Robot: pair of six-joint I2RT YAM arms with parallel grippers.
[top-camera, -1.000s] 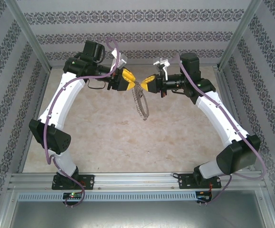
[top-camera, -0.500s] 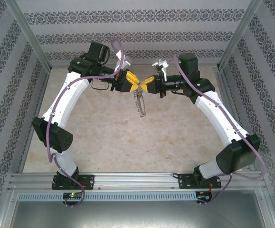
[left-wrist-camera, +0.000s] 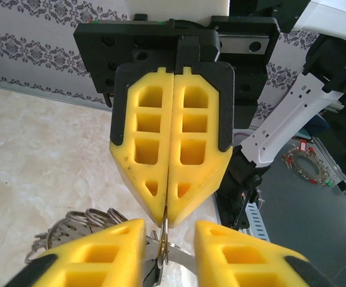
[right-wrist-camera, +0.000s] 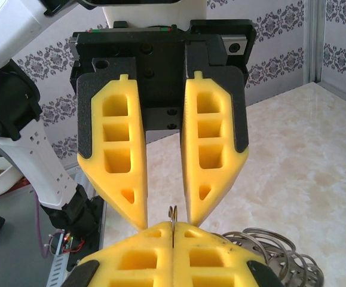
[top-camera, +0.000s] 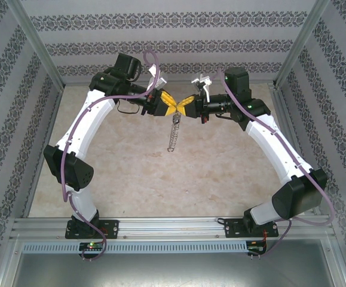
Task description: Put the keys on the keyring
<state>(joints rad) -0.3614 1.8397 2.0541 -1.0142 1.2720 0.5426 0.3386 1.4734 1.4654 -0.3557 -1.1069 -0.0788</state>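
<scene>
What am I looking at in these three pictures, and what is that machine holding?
These are two robot arms bolted to the near edge of a pale table. One picture is taken from above and behind them; the other two come from small cameras on each wrist, so the yellow foam fingers loom large. The right gripper is shut on the thin edge of a metal keyring, which hangs down over the table. The left gripper is open, its fingers either side of that ring.

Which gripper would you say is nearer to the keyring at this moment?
Right. The right gripper is shut on the keyring, which hangs below it. The left gripper is open, its fingers straddling the ring's top edge without clamping it.
</scene>
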